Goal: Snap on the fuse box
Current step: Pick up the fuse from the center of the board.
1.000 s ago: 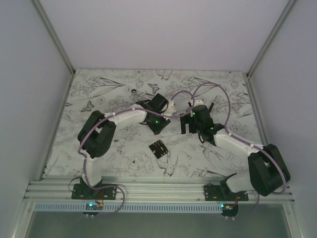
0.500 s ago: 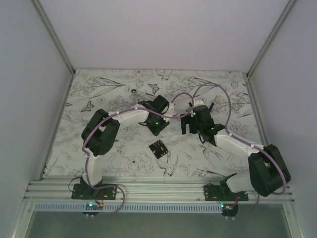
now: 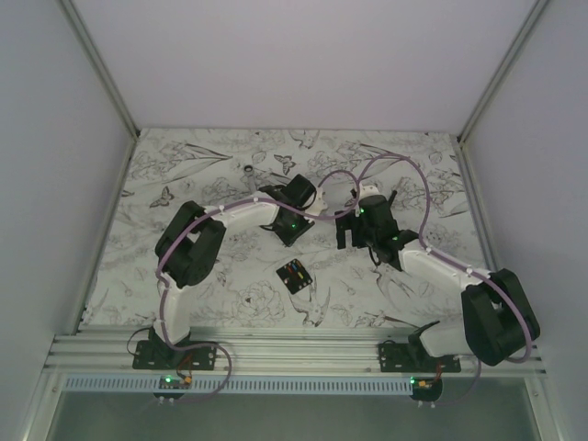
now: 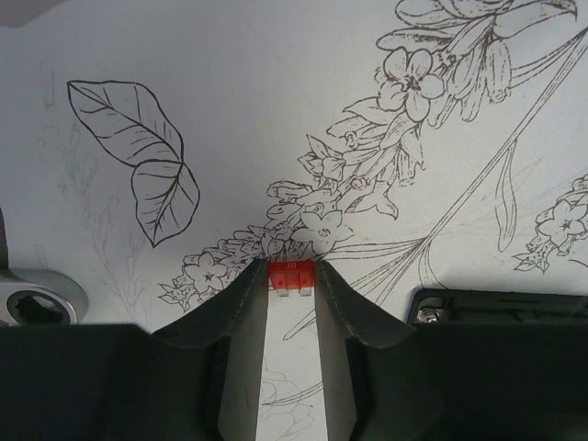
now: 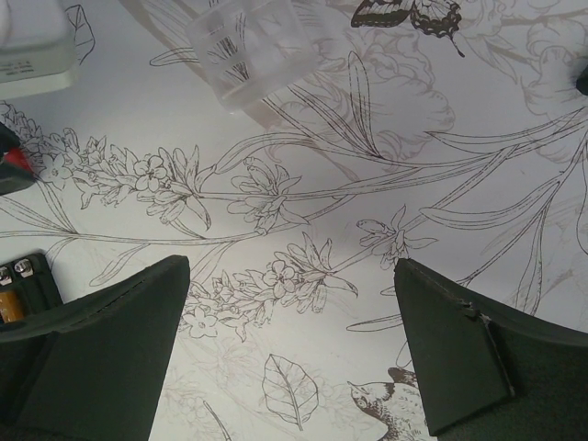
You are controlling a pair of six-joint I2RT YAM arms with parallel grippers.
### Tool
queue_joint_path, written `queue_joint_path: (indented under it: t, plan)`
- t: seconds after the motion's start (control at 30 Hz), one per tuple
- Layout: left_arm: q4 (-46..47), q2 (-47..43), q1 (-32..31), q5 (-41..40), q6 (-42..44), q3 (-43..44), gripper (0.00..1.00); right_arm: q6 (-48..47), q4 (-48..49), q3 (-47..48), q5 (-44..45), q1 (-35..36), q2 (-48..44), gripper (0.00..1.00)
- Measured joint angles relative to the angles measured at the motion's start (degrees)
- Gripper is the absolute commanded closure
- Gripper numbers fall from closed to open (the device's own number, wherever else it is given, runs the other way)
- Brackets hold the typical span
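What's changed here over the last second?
The left arm shifted its elbow slightly right in the top view, and the left claw closed onto a small red fuse. The right claw stayed wide open, and the fuse box stayed put.

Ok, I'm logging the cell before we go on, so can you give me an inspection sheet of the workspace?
Surface: floral-print table cover, flat.
Job's things: fuse box lies untouched between the arms, coloured fuses facing up.
Clutter: silver wrench head; clear plastic cover.
Tools: left tool closed on a red fuse; right tool open, empty.
Cables: purple cables loop over both arms.
Surroundings: white walls; aluminium rail at the near edge.
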Motion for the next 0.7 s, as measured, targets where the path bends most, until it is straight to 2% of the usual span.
queue_joint_path:
  t: [0.17, 0.37, 0.57, 0.7]
  plan:
    - [-0.2, 0.0, 0.0, -1.0, -2.3, 0.0, 0.66, 0.0, 0.1, 0.0, -0.3, 0.0, -0.5, 0.0]
    - [-0.4, 0.1, 0.0, -2.4, -6.0, 0.0, 0.66, 0.0, 0.5, 0.0, -1.0, 0.0, -0.5, 0.0]
    - [-1.4, 0.7, 0.0, -2.9, -9.4, 0.9, 0.7, 0.0, 0.5, 0.0, -1.5, 0.0, -0.5, 0.0]
    - [-1.4, 0.9, 0.0, -3.1, -11.3, 1.1, 0.76, 0.0, 0.6, 0.0, -2.3, 0.0, -0.5, 0.0]
